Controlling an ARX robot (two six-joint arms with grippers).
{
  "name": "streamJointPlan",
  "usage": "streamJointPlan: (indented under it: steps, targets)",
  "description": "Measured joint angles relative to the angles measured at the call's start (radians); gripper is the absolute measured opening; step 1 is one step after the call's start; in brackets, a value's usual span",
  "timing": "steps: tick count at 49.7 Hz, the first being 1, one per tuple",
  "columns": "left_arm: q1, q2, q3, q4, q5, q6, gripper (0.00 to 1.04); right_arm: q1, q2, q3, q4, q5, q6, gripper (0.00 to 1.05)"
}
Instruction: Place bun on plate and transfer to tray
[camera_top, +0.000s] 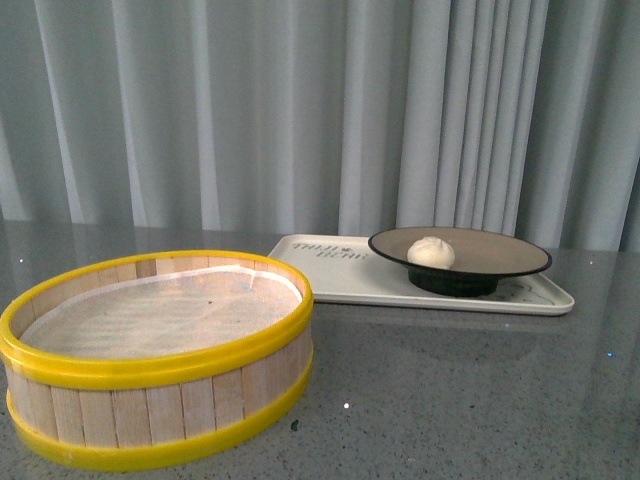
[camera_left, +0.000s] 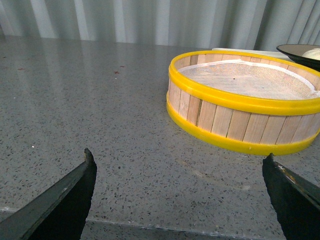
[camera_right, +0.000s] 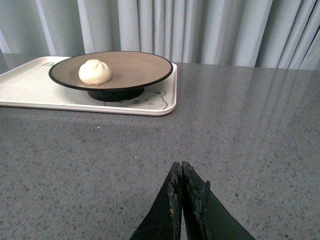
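Note:
The white pleated bun (camera_top: 431, 252) sits on the black-rimmed tan plate (camera_top: 500, 252), left of the plate's middle. The plate stands on the cream-white tray (camera_top: 340, 280) at the back right of the table. In the right wrist view the bun (camera_right: 95, 72), plate (camera_right: 140, 67) and tray (camera_right: 30, 90) lie well ahead of my right gripper (camera_right: 181, 165), which is shut and empty over bare table. My left gripper (camera_left: 179, 157) is open and empty above the table's near edge. A sliver of the plate (camera_left: 300, 52) shows in the left wrist view. Neither arm shows in the front view.
A yellow-rimmed wooden steamer basket (camera_top: 150, 395) with a white liner stands at the front left, empty; in the left wrist view the basket (camera_left: 240, 120) is ahead of my left gripper. Grey curtains hang behind the speckled grey table (camera_top: 450, 400).

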Motion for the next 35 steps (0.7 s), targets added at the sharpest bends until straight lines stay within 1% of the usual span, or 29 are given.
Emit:
streamJointPlan:
  steps: [12,24,33,35]
  targets:
    - [0.000,0.000,0.000,0.000,0.000,0.000,0.98,0.000,-0.140,-0.105,-0.035,-0.001,0.000,0.02]
    - [0.000,0.000,0.000,0.000,0.000,0.000,0.98,0.000,-0.258,-0.161,-0.097,-0.002,0.002,0.02]
    - [0.000,0.000,0.000,0.000,0.000,0.000,0.98,0.000,-0.369,-0.195,-0.171,-0.002,0.002,0.02]
    - [0.000,0.000,0.000,0.000,0.000,0.000,0.98,0.000,-0.380,-0.212,-0.159,-0.002,0.002,0.02]
